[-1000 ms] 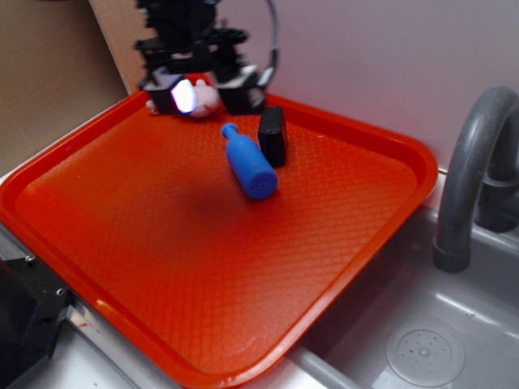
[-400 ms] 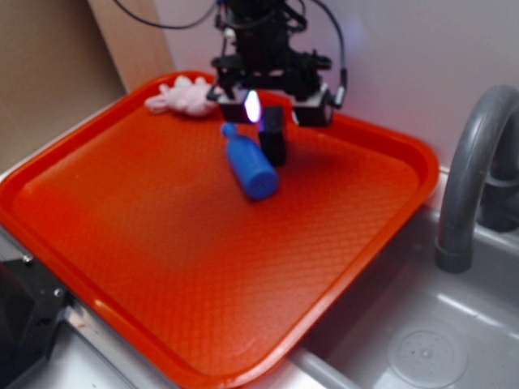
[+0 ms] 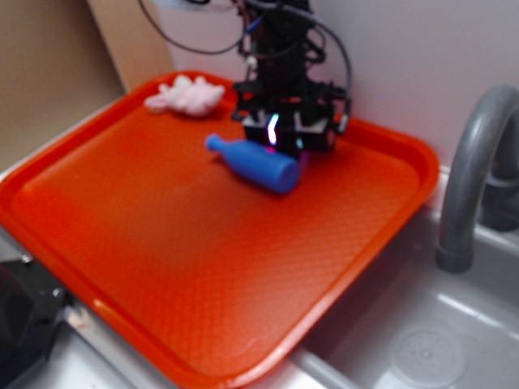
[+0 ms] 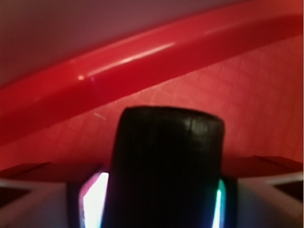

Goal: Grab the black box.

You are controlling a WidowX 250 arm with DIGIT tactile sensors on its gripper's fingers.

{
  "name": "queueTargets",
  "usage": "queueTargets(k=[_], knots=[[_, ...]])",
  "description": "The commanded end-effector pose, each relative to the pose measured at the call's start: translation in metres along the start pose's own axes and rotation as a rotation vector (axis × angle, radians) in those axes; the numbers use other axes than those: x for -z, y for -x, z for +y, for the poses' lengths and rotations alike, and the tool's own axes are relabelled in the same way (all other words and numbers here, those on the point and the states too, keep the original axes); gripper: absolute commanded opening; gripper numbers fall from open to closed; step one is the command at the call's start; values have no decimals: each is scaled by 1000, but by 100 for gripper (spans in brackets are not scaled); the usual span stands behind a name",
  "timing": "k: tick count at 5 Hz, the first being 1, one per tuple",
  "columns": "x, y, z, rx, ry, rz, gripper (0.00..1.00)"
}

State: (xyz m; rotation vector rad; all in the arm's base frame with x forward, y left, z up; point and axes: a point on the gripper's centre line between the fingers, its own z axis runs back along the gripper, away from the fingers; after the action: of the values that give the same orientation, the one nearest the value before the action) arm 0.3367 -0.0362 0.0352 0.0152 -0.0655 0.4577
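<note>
The black box (image 4: 168,161) stands upright on the red tray (image 3: 162,243) near its back rim and fills the middle of the wrist view. My gripper (image 3: 285,139) is lowered over it, so in the exterior view only a dark sliver of the box shows between the lit fingers. The wrist view has a glowing pad (image 4: 95,202) pressed against the box's left side and a thin lit strip against its right side. My gripper (image 4: 156,202) is shut on the box.
A blue bottle (image 3: 258,164) lies on its side touching the gripper's front left. A pink soft thing (image 3: 186,96) rests at the tray's back left corner. The tray rim (image 4: 142,61) runs just behind the box. A grey faucet (image 3: 470,178) and sink (image 3: 422,340) are at the right.
My gripper moved right and came down over the black box, and its fingers narrowed onto it. The blue bottle has swung round, its neck now pointing further left.
</note>
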Motion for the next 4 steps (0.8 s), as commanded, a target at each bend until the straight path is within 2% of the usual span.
queueTargets(k=[1, 2, 3, 4], knots=[[-90, -1, 31, 132, 62, -145, 0], [-142, 29, 64, 331, 113, -127, 0], [-189, 57, 110, 361, 130, -100, 0], [-186, 74, 149, 421, 179, -83, 0]])
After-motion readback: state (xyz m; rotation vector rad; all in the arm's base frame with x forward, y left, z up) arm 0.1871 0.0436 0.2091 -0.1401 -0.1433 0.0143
